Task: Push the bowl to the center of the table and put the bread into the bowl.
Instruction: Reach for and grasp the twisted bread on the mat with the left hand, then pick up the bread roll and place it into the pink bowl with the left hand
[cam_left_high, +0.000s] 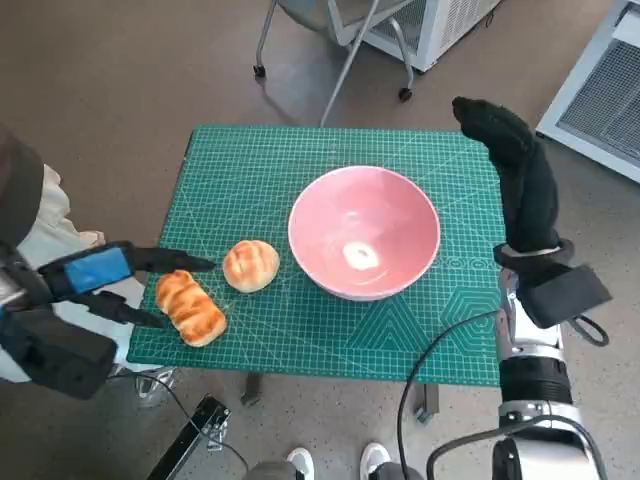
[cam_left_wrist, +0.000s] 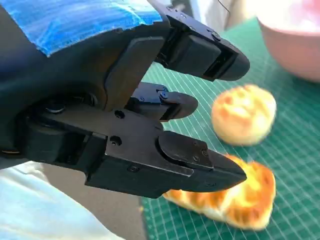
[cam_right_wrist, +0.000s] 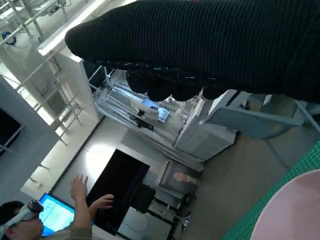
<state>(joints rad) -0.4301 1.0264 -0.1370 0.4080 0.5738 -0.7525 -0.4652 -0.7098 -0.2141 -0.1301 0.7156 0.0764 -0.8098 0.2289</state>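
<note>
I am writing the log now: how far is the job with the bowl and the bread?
The pink bowl already sits near the middle of the green cutting mat, still empty. The left hand, open, flanks the long golden bread. Grasping it and placing bread inside remain; the right hand hangs raised.

On my feeds I counted one pink bowl (cam_left_high: 364, 245), two pieces of bread, a round roll (cam_left_high: 250, 265) and a longer twisted loaf (cam_left_high: 190, 307), one green cutting mat (cam_left_high: 300, 180), and two robot hands, left (cam_left_high: 95, 275) and right (cam_left_high: 520, 175).

A green cutting mat (cam_left_high: 300, 180) covers the small table on a brown floor (cam_left_high: 120, 70), a wheeled chair (cam_left_high: 340, 40) beyond.
</note>
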